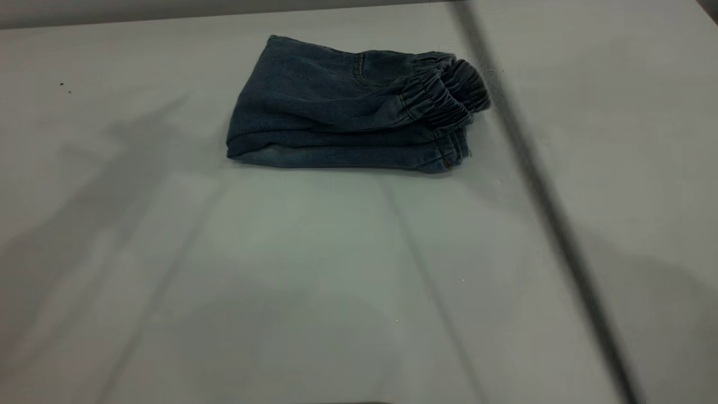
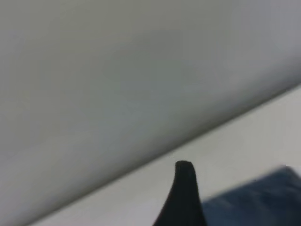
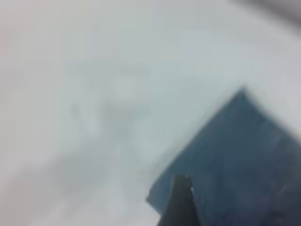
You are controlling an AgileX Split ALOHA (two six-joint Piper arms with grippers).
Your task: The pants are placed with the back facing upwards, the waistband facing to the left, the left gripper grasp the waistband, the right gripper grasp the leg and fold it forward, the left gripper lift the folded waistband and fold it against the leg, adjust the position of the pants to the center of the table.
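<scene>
Pants (image 1: 342, 106): folded into a compact denim bundle, lying flat on the table (image 1: 336, 292) toward the far side, slightly left of the middle in the exterior view. Waistband (image 1: 443, 92), gathered and ruched, now sits at the bundle's right end, stacked over the leg hems just beneath it. 1 back pocket seam shows on the top layer. Both folds look done; judged remaining step is the shift toward table centre.

Left gripper (image 2: 183, 197): only 1 dark fingertip shows in its wrist view, above bare table with a denim edge (image 2: 263, 197) near it. Whether its jaws are spread or pressed together, I cannot tell. Right gripper (image 3: 181, 202): again 1 dark tip, hovering at a corner of the bundle (image 3: 235, 160); jaw state likewise cannot be told. Neither gripper appears in the exterior view.

Risks, as judgement:
- A push or drag from 1 edge could slide the top layer off the lower ones and undo the fold.
- The bulky elastic end stands higher than the left end; catching it could roll the waistband open.
- Pinching only the top layer would lift it alone.

Surroundings: a dark blurred band (image 1: 538, 185) crosses the table diagonally, right of the bundle; what it is, unclear. Soft shadows lie on the near table. Nothing visibly blocks a path toward centre.
</scene>
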